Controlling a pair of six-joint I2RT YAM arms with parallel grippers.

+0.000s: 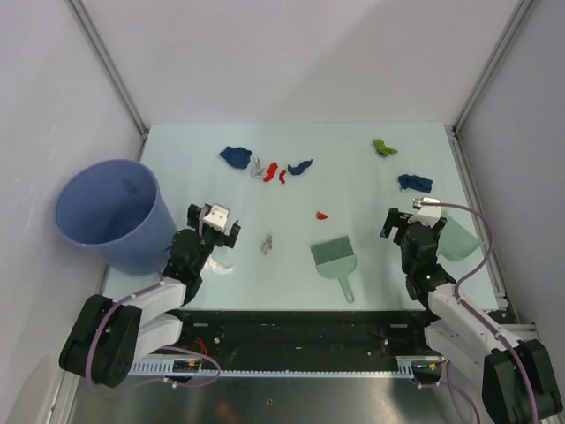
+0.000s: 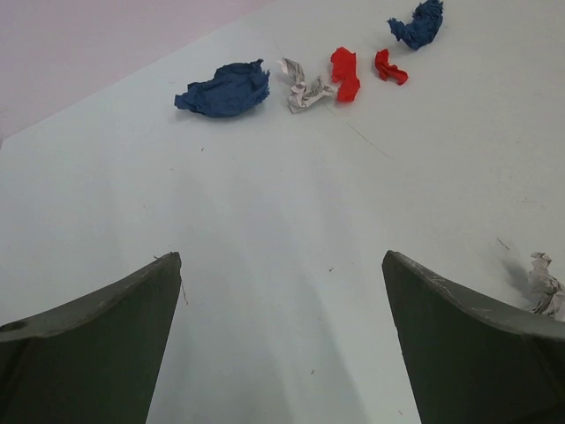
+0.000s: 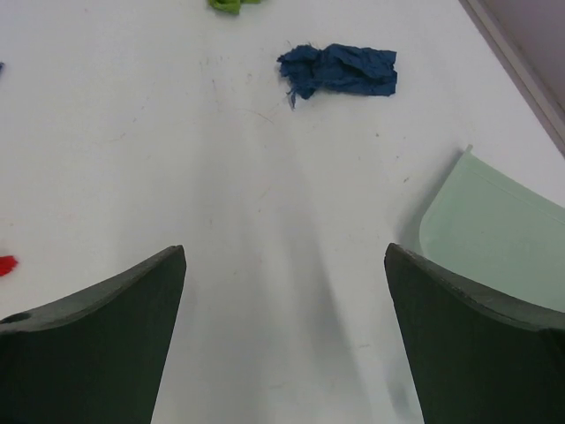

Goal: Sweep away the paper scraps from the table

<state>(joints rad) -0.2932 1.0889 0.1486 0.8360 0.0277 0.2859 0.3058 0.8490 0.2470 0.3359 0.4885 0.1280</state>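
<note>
Paper scraps lie on the pale table (image 1: pixel 353 190). At the back are a dark blue wad (image 1: pixel 236 156), a grey one (image 1: pixel 258 168), two red ones (image 1: pixel 271 170) and a blue one (image 1: pixel 300 167). An olive green wad (image 1: pixel 383 147) and a dark blue one (image 1: pixel 414 183) lie at the back right. A small red scrap (image 1: pixel 322 215) and a grey scrap (image 1: pixel 267 243) lie mid-table. My left gripper (image 1: pixel 214 225) (image 2: pixel 281 258) is open and empty over bare table, with the blue wad (image 2: pixel 225 91) ahead. My right gripper (image 1: pixel 413 221) (image 3: pixel 284 252) is open and empty, short of the dark blue scrap (image 3: pixel 340 69).
A mint-green brush (image 1: pixel 334 258) lies between the arms. The mint-green dustpan (image 1: pixel 459 238) (image 3: pixel 494 234) lies just right of my right gripper. A blue bucket (image 1: pixel 106 212) stands at the left edge beside my left arm. White walls and metal rails enclose the table.
</note>
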